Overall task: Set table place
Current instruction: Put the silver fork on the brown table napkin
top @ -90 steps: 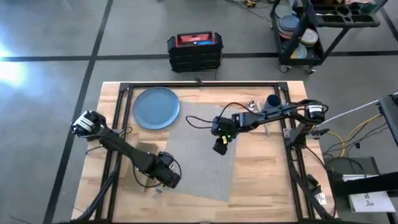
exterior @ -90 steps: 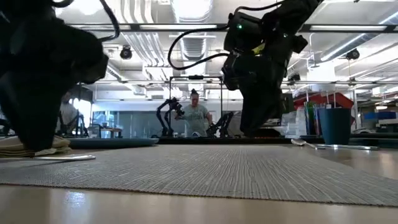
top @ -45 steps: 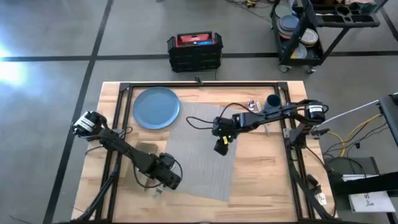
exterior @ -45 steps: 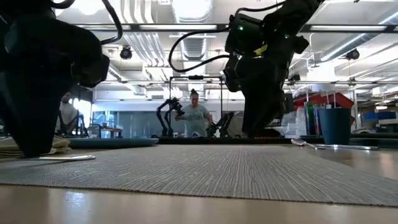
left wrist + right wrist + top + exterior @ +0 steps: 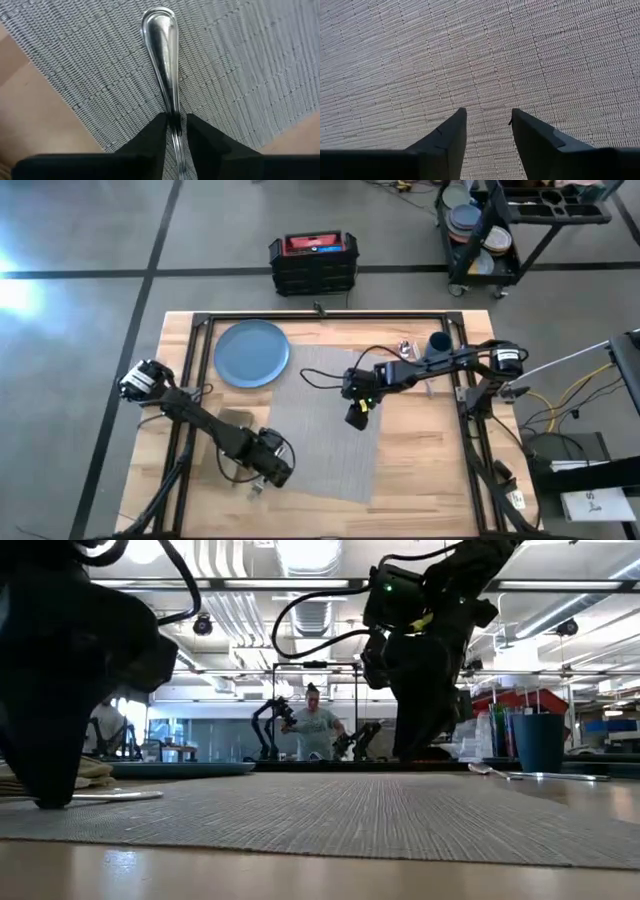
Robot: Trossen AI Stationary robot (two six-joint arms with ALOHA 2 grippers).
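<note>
Placemat point(image 5: 330, 430) carries the left gripper point(image 5: 175, 125) at its edge, fingers pinching a silver utensil handle point(image 5: 162, 50); the right gripper point(image 5: 487, 120) hovers over its middle, fingers narrowly apart.

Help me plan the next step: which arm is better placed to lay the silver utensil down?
Left: its end effector is shut on the silver utensil's handle over the grey woven placemat. The right end effector hovers open and empty above mat.

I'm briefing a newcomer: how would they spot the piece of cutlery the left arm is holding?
Find the grey placemat on the wooden table, then its near-left edge. There the left gripper pinches a silver utensil by its handle; the other cutlery lies loose by the dark-blue cup.
</note>
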